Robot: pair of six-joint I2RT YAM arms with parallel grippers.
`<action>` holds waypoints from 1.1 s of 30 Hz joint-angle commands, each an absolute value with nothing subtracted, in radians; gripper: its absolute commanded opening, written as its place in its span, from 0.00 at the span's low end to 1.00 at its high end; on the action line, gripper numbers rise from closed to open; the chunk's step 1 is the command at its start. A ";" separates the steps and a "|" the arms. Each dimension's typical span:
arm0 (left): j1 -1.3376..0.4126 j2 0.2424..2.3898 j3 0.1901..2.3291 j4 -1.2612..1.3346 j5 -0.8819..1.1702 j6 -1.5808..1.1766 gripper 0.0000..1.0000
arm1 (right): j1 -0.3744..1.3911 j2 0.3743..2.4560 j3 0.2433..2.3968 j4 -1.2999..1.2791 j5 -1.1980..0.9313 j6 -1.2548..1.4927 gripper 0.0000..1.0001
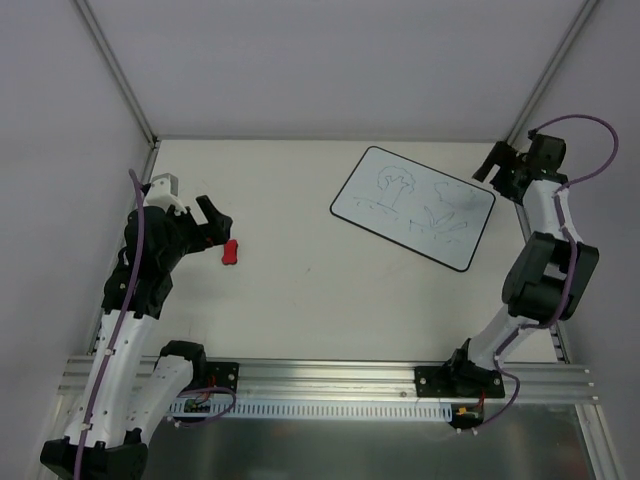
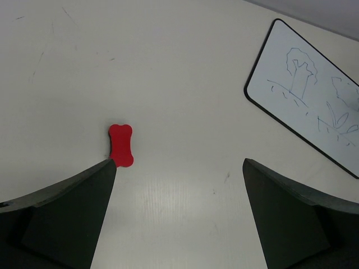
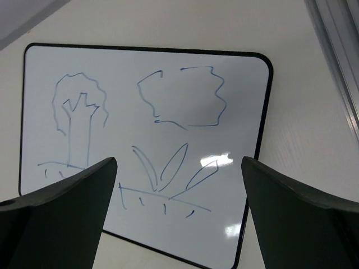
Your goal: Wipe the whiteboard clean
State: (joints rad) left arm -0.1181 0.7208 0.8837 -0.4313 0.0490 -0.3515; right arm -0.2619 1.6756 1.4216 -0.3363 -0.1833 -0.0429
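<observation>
One desk (image 1: 300, 300) carries two loose things: one whiteboard (image 1: 413, 207) and one red bone-shaped eraser (image 1: 231, 252). The whiteboard bears three blue line doodles: one tree (image 3: 76, 112), one cloud outline (image 3: 182, 98) and one leafy sprout (image 3: 165, 174). There are two arms, each with one gripper: the left gripper (image 1: 214, 221) and the right gripper (image 1: 497, 165).

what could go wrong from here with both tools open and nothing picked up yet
1. The red eraser is small and sits off-centre, well below the open left tool. Closing from here would shut on air rather than grip it.
2. The whiteboard lies loose and askew with nothing pinning it. The right tool is open near it, so wiping may slide the board.
</observation>
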 commanded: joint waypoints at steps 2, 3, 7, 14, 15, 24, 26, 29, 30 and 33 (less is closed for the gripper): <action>-0.121 0.719 0.873 -0.410 0.055 -0.373 0.99 | -0.345 1.831 1.525 -0.267 -0.267 0.083 0.99; -0.121 0.718 0.873 -0.410 0.054 -0.376 0.99 | -0.353 1.854 1.534 -0.259 -0.252 0.097 0.99; -0.121 0.709 0.873 -0.410 0.043 -0.390 0.99 | -0.390 1.956 1.574 -0.200 -0.228 0.112 0.98; -0.121 0.704 0.864 -0.408 0.029 -0.394 0.99 | -0.414 2.144 1.698 -0.178 -0.241 0.127 0.94; -0.121 0.704 0.862 -0.408 0.029 -0.394 0.99 | -0.414 2.164 1.724 -0.178 -0.250 0.136 0.93; -0.121 0.707 0.858 -0.410 0.043 -0.406 0.99 | -0.416 2.316 1.821 -0.138 -0.327 0.204 0.86; -0.121 0.704 0.854 -0.408 0.046 -0.408 0.99 | -0.416 2.335 1.833 -0.138 -0.342 0.210 0.86; -0.121 0.698 0.851 -0.410 0.048 -0.410 0.99 | -0.414 2.347 1.832 -0.140 -0.377 0.224 0.85; -0.121 0.698 0.848 -0.408 0.048 -0.411 0.99 | -0.413 2.352 1.829 -0.140 -0.386 0.230 0.85; -0.121 0.693 0.844 -0.411 0.049 -0.413 0.99 | -0.411 2.350 1.803 -0.138 -0.399 0.239 0.85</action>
State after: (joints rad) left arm -0.1181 0.7101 0.8505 -0.4316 0.0437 -0.4011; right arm -0.4004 2.3302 1.8027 -0.1322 -0.3534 0.1909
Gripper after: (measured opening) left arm 0.987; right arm 0.849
